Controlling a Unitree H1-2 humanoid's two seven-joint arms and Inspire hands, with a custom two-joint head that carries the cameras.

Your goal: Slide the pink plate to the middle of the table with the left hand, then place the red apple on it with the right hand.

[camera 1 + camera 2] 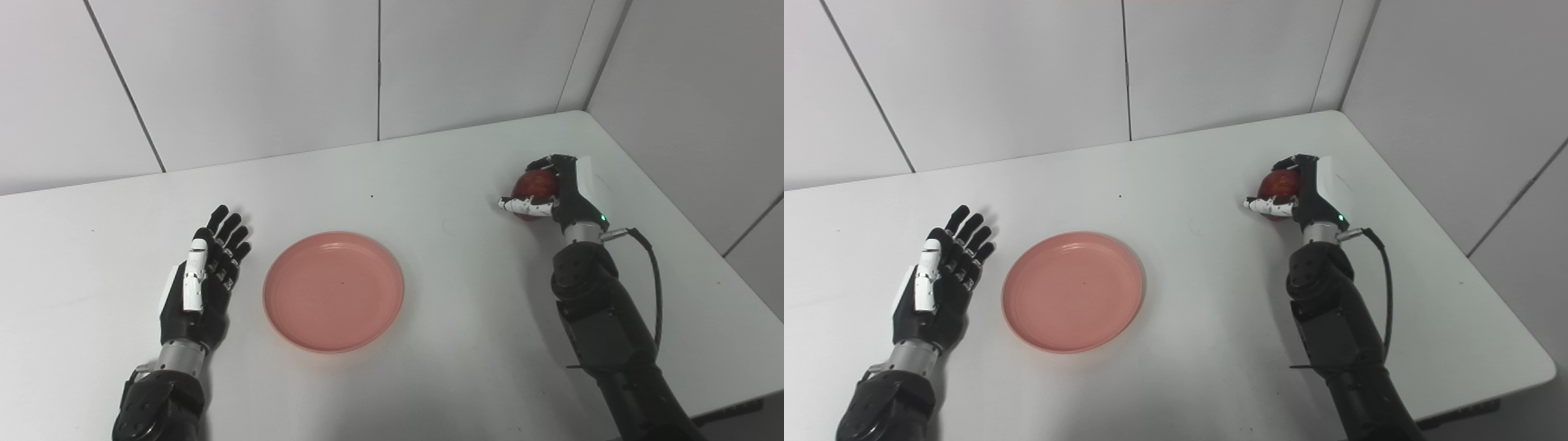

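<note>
**Apple gripped at right, plate bare near centre**

While the pink plate (334, 291) lies flat on the white table (429, 380) with its hollow side up, nothing is in it. It is round, so no long axis and no facing direction to report. It sits near the middle of the table, toward the left and front.

Left hand (199, 285) is just beside the plate's left rim, apart from it, fingers stretched out and spread, pointing toward the back wall, holding nothing.

Right hand (551, 193) is well apart from the plate, at the right side of the table toward the back corner. Its fingers wrap over the far side of the red apple (1279, 184) and the thumb crosses the near side, so it grasps the apple. Apple's stem direction cannot be told; mostly covered by the hand. Whether the apple touches the table is unclear. A black cable (652, 275) loops off the right wrist.
</note>
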